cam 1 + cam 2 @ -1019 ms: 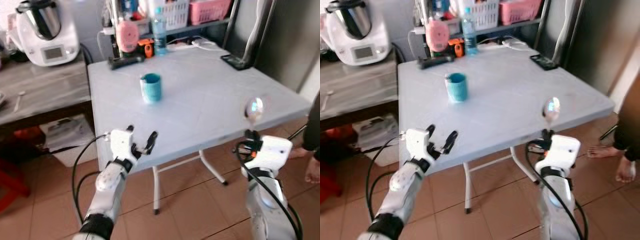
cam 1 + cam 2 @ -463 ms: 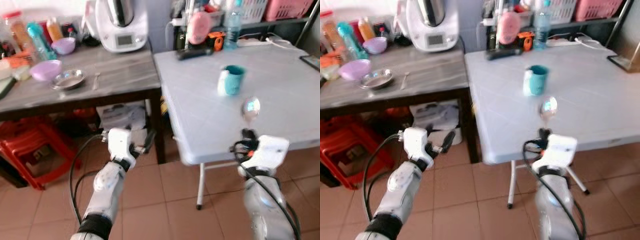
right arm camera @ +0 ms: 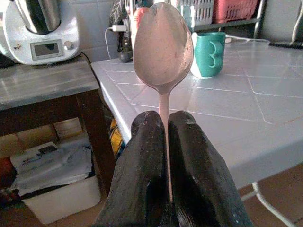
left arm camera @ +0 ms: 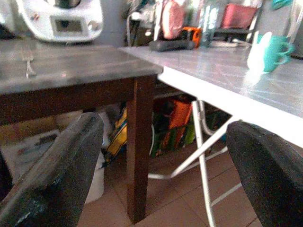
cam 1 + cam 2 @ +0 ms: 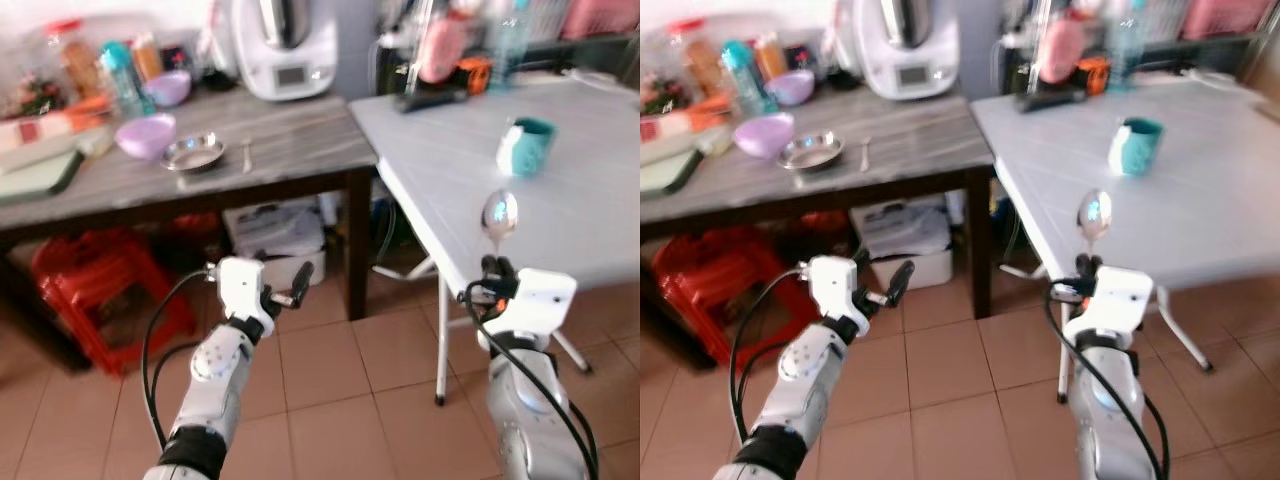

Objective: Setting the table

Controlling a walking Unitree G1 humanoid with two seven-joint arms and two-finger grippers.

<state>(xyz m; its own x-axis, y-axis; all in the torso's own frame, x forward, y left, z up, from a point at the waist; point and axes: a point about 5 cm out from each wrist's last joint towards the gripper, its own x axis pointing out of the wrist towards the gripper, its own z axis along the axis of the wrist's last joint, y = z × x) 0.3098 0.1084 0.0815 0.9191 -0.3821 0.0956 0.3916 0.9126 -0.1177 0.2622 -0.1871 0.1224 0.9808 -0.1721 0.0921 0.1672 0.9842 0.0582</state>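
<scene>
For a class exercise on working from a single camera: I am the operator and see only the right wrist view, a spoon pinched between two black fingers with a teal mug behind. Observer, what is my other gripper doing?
Observer: The left gripper is open and holds nothing, out over the tiled floor.
Operator: What is on the wooden table beyond the white appliance?
Observer: A purple bowl, with a metal dish beside it.
Operator: Any more cutlery there?
Observer: Yes, a small fork lies just past the metal dish.
</scene>
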